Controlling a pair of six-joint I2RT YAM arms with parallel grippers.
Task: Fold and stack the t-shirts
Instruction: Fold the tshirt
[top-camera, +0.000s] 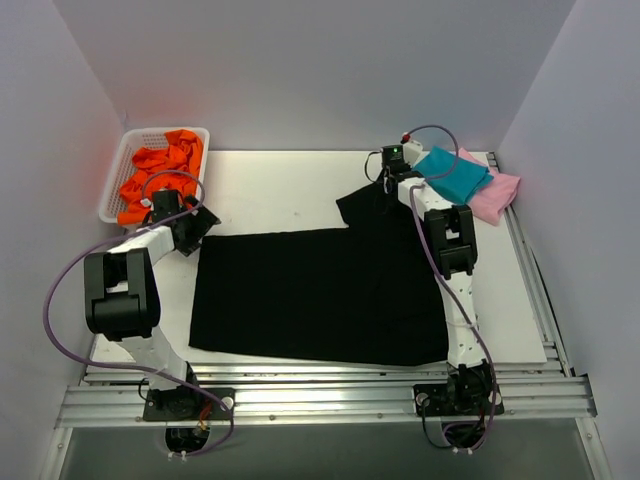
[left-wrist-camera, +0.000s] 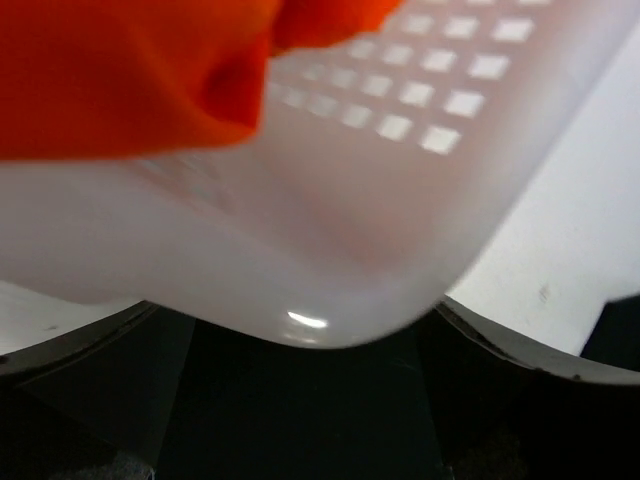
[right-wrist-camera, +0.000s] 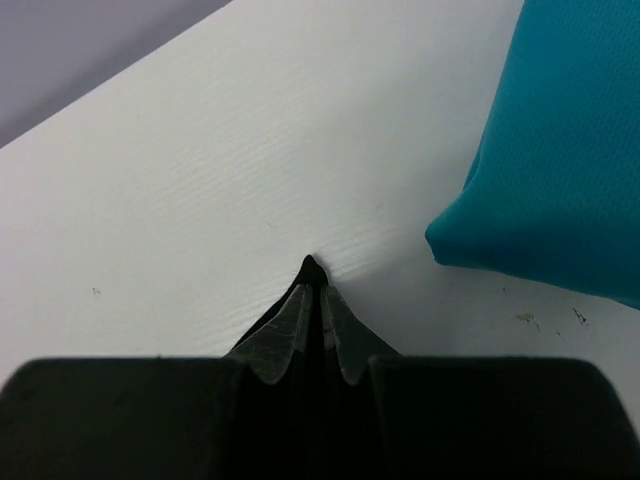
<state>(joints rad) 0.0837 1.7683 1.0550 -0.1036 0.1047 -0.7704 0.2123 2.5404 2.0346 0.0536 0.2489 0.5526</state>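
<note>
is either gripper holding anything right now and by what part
The right gripper is shut on the black t-shirt, pinching a pointed tip of cloth at its far right end. The left gripper is open by the basket and holds nothing.

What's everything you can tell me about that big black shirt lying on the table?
The black t-shirt looks like plain, soft, matte cloth. It lies spread nearly flat as a wide rectangle across the middle of the white table, its near edge close to the table's front. At its far right one part sticks out toward the back, and there the right end effector is shut on a small pinch of the black cloth. No print shows on it from here.
</note>
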